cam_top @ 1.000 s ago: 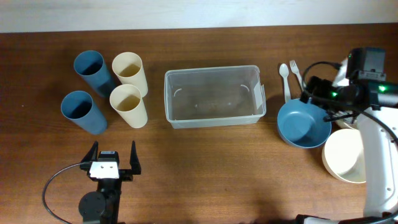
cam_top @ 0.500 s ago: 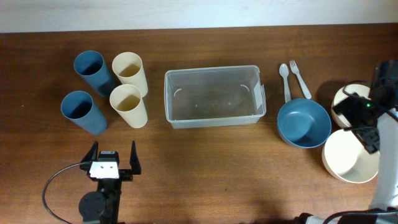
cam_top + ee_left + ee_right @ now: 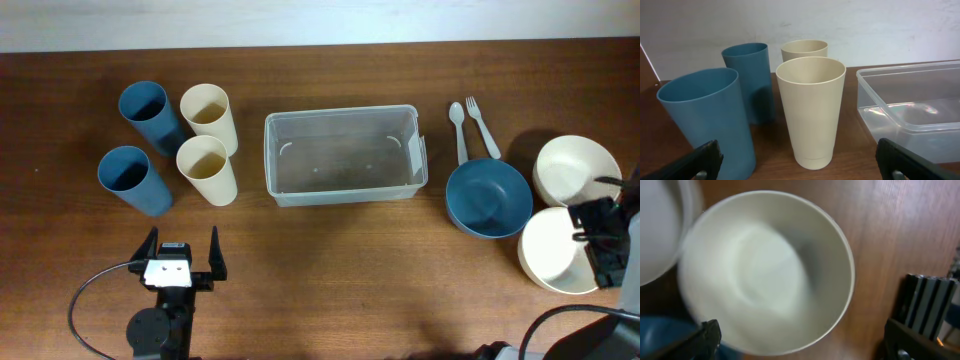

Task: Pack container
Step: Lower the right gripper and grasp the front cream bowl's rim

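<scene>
The clear container point(image 3: 340, 160) sits empty mid-table. Both grippers are spread and empty, the right gripper point(image 3: 802, 340) above a cream bowl point(image 3: 765, 270), the left gripper point(image 3: 182, 248) near the cups point(image 3: 205, 165). The blue bowl point(image 3: 488, 198) sits close beside the cream one, so a descending finger might knock it.

You have a brown wood-grain tabletop point(image 3: 330, 270) filling nearly the whole overhead view; its far edge meets a pale wall point(image 3: 865, 25) (plain, off-white, with faint scuffs in the left wrist view); the light is soft and even, throwing only weak shadows.
</scene>
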You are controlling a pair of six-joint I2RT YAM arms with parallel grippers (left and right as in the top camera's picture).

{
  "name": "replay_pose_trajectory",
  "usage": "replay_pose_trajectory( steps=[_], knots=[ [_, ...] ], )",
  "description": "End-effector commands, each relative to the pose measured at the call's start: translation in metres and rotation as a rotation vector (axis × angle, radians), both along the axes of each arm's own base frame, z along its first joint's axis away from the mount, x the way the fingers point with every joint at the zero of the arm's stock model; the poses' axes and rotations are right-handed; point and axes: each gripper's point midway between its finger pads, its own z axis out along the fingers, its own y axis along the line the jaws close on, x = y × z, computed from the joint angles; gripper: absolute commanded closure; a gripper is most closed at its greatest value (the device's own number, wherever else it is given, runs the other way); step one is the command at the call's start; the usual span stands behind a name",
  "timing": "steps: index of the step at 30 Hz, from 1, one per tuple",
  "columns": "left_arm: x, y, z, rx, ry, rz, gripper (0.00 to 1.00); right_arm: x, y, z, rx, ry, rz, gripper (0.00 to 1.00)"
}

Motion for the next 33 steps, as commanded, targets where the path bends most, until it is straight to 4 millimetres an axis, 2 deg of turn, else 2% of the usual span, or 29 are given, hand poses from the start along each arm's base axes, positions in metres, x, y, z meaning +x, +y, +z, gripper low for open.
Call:
replay_pose_trajectory(
  steps=[1, 5, 9, 13, 15, 23, 26, 33],
  knots=[
    [0.0, -0.001, -0.001, 0.015, -0.002, -0.009, 0.0, -0.006, -0.002, -0.007, 0.011, 0.007, -0.027, 0.01],
    [0.0, -0.001, -0.001, 0.015, -0.002, -0.009, 0.0, -0.006, -0.005, -0.006, 0.002, -0.001, -0.037, 0.01],
    [0.0, -0.001, -0.001, 0.015, -0.002, -0.009, 0.0, -0.017, -0.01, -0.007, 0.017, 0.007, -0.084, 0.01],
    [0.0, -0.001, -0.001, 0.015, -0.002, -0.009, 0.0, -0.038, 0.001, -0.015, 0.089, 0.063, -0.121, 0.01],
    [0.0, -0.001, -0.001, 0.015, -0.002, -0.009, 0.0, -0.042, 0.009, -0.022, 0.14, 0.049, -0.137, 0.01],
    [0.0, -0.001, -0.001, 0.015, -0.002, -0.009, 0.0, -0.047, 0.019, -0.068, 0.174, 0.022, -0.115, 0.01],
    [0.0, -0.001, -0.001, 0.015, -0.002, -0.009, 0.0, -0.045, 0.017, -0.074, 0.161, 0.01, -0.114, 0.01],
    [0.0, -0.001, -0.001, 0.015, -0.002, -0.009, 0.0, -0.041, 0.012, -0.074, 0.141, -0.006, -0.119, 0.01]
  ],
)
